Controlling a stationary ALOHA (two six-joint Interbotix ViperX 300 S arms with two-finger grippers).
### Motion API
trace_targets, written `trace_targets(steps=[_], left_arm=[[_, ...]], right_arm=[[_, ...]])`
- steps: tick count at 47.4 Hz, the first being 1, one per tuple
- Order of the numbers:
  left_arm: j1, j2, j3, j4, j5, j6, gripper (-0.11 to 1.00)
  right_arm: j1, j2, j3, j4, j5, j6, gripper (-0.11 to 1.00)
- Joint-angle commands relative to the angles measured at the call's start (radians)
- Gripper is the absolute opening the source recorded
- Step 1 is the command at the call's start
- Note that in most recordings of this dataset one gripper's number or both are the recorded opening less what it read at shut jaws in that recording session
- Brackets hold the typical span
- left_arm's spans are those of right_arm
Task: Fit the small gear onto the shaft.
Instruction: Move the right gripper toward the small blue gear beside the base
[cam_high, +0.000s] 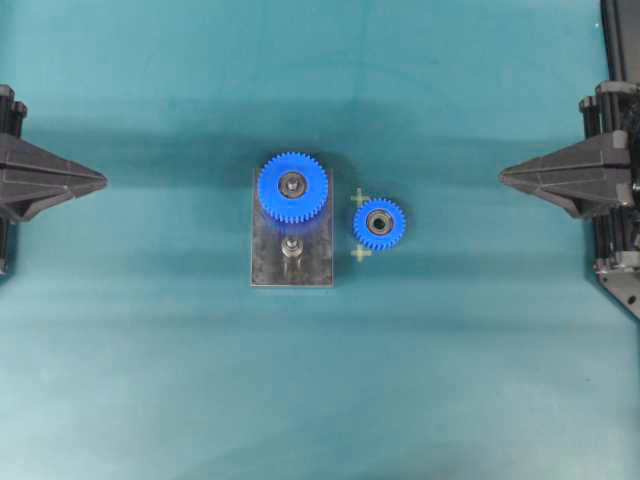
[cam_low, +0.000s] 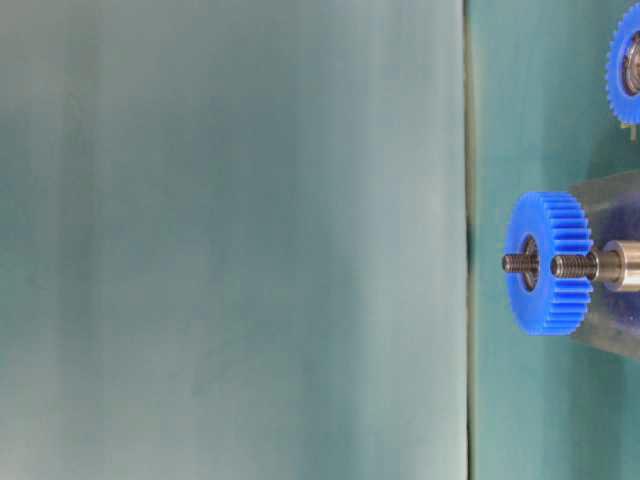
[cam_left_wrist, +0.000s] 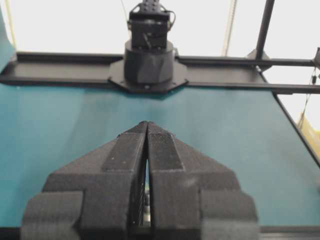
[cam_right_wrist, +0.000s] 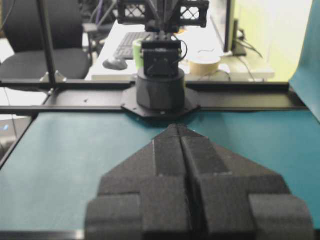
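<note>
the small gear, at three o'clock of the shaft, looks light, stiff, best pinched across its teeth; both grippers closed, empty.

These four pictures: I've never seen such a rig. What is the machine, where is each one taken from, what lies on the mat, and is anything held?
It is a robot with two arms facing each other across a teal mat. The top view looks straight down: the left gripper and right gripper are the black wedges at the sides, both shut and empty. Between them a grey plate carries a large gear and a bare shaft. The small gear lies flat on the mat to the right of the plate, between two pale cross marks. The table-level view is turned sideways. The other two pictures come from cameras on the wrists, each looking along its own closed fingers toward the opposite arm.
</note>
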Motion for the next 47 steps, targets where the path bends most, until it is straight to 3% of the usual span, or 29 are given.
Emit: trace_targets(steps=[1, 6, 11, 24, 31, 47], left_arm=[[-0.003, 0.029, -0.023, 0.008, 0.014, -0.018, 0.00], [-0.003, 0.075, -0.051, 0.008, 0.057, -0.018, 0.00], [-0.003, 0.120, -0.078, 0.009, 0.101, -0.017, 0.00], [0.003, 0.158, -0.097, 0.009, 0.219, -0.023, 0.00], [0.003, 0.160, -0.118, 0.008, 0.275, -0.026, 0.00], [0.003, 0.164, -0.118, 0.008, 0.304, -0.028, 0.00]], right_arm=[[-0.005, 0.012, -0.005, 0.009, -0.003, 0.009, 0.01], [-0.032, 0.012, -0.014, 0.141, 0.144, 0.038, 0.01], [-0.075, 0.021, -0.041, 0.201, 0.328, 0.078, 0.01], [-0.163, 0.173, -0.135, 0.181, 0.591, 0.114, 0.01], [-0.172, 0.319, -0.199, 0.160, 0.670, 0.110, 0.01], [-0.186, 0.561, -0.331, 0.160, 0.808, 0.106, 0.03]])
